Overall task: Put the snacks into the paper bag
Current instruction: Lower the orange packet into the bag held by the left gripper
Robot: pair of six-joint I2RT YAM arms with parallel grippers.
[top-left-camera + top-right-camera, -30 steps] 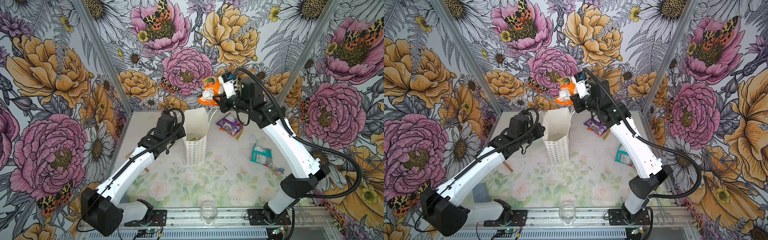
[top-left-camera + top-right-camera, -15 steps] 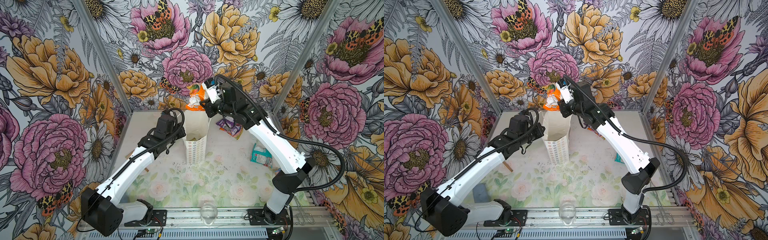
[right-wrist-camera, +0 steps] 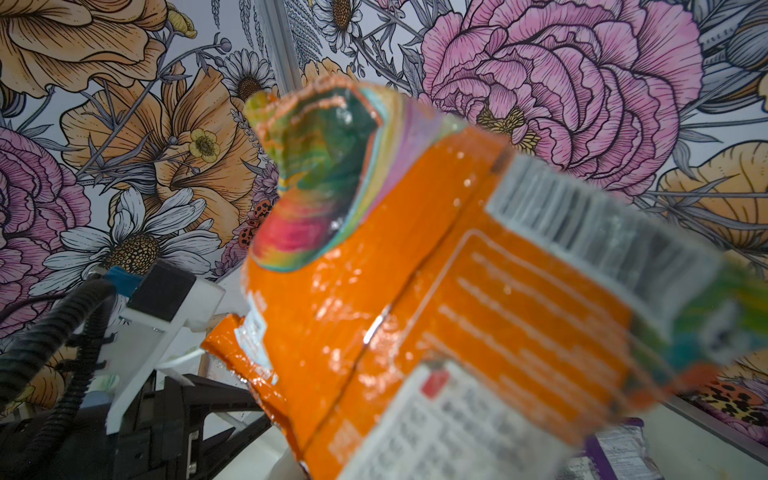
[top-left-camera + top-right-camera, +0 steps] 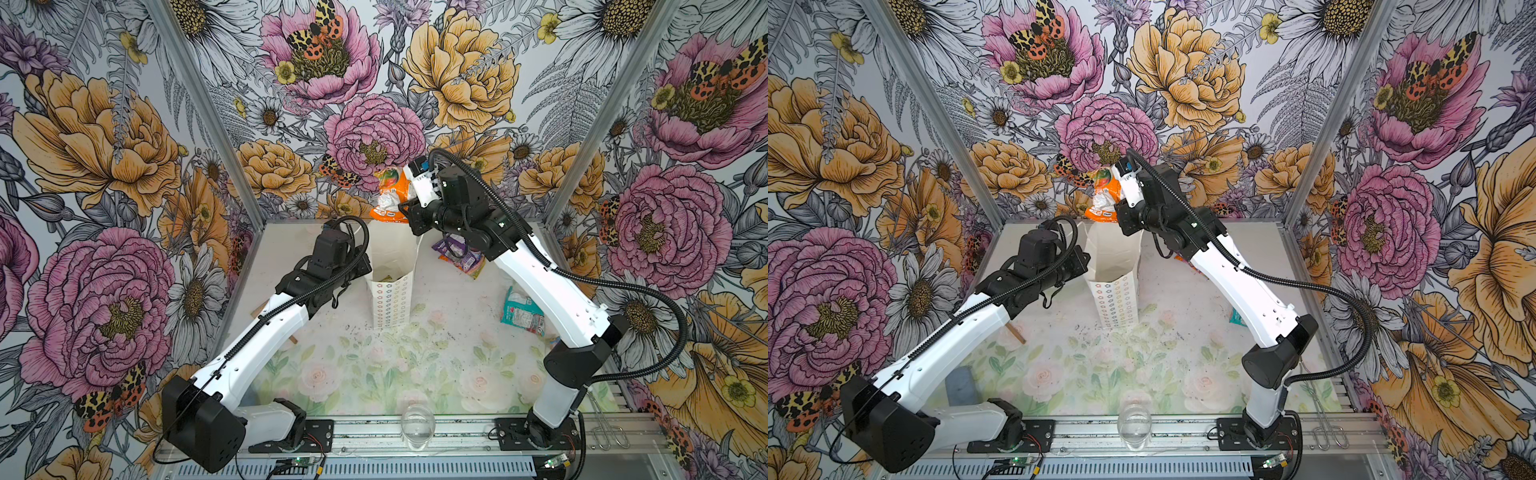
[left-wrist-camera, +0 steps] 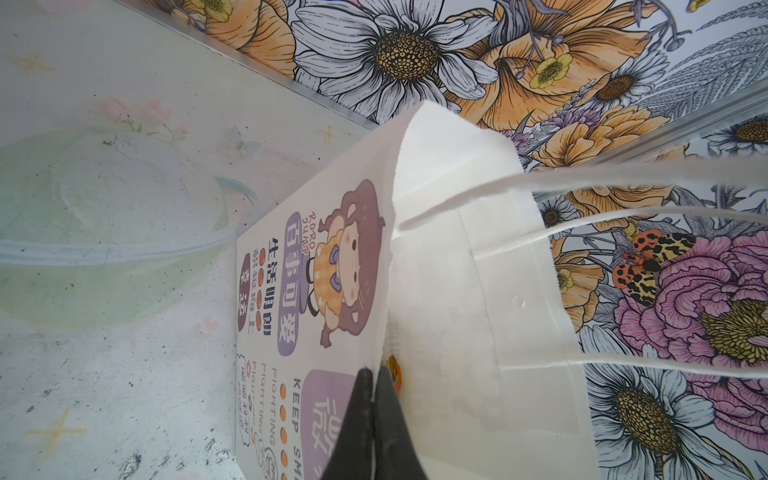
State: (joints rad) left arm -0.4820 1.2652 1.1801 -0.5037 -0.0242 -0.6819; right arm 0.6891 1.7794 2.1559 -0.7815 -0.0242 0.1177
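Gripping one wall of the paper bag [image 5: 457,291] at its top edge, the left claw [image 5: 374,415] is clenched, its two black fingertips pressed together with the paper between them. An orange patch shows inside the bag just beside those fingertips; what it belongs to cannot be told.

The right claw [image 4: 409,197] is closed on an orange-and-white packet [image 4: 388,195] and grips it by one side. The packet hangs in the air above the far rim of the bag's open mouth, its lower edge close over that rim in both top views [image 4: 1104,195]. In the right wrist view the packet [image 3: 415,291] is glossy, crinkled film with a centre seam, a barcode panel and a rainbow-coloured corner curled over.

The bag [image 4: 392,299] stands upright on the tabletop [image 4: 374,365], tall and rectangular, of matt white paper with flat white cord handles. Its narrow side carries rows of small flower rings, and its broad face a cartoon girl with purple lettering.

A purple packet [image 4: 461,253] lies on the tabletop behind the right arm. A teal packet [image 4: 521,311] lies nearer the front, beside that arm. Both are creased film and well apart from the bag.

A clear glass [image 4: 417,424] stands at the front rail.
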